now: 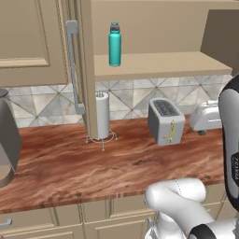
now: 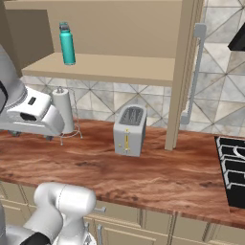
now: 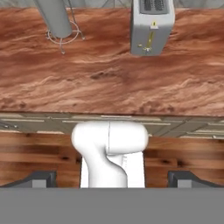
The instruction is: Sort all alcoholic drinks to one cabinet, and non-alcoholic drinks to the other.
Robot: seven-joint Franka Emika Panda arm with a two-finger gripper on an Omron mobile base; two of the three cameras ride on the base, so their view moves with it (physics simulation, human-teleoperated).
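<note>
The teal bottle (image 1: 115, 44) (image 2: 67, 44) stands upright at the left end of the tan shelf (image 1: 163, 64) (image 2: 110, 68) in the open wall cabinets. Their doors are swung out at both ends, the left door (image 1: 87, 70) and the right door (image 2: 183, 72), each with a grey bar handle (image 1: 72, 65) (image 2: 196, 72). My gripper (image 3: 112, 180) hangs well below the shelf, out over the counter's front edge and pointing down. It is open, with nothing between its dark fingertips (image 3: 41, 179). The white bottle, the clear-grey bottle and the small red-capped bottle are out of view.
On the wooden counter (image 1: 70, 168) stand a paper towel holder (image 1: 102, 116) (image 2: 62, 111), a grey toaster (image 1: 165, 121) (image 2: 129, 129) (image 3: 151, 26) and a dark appliance (image 1: 7, 140). A stove (image 2: 232, 165) lies at the right. A closed cabinet door (image 1: 28, 32) is upper left.
</note>
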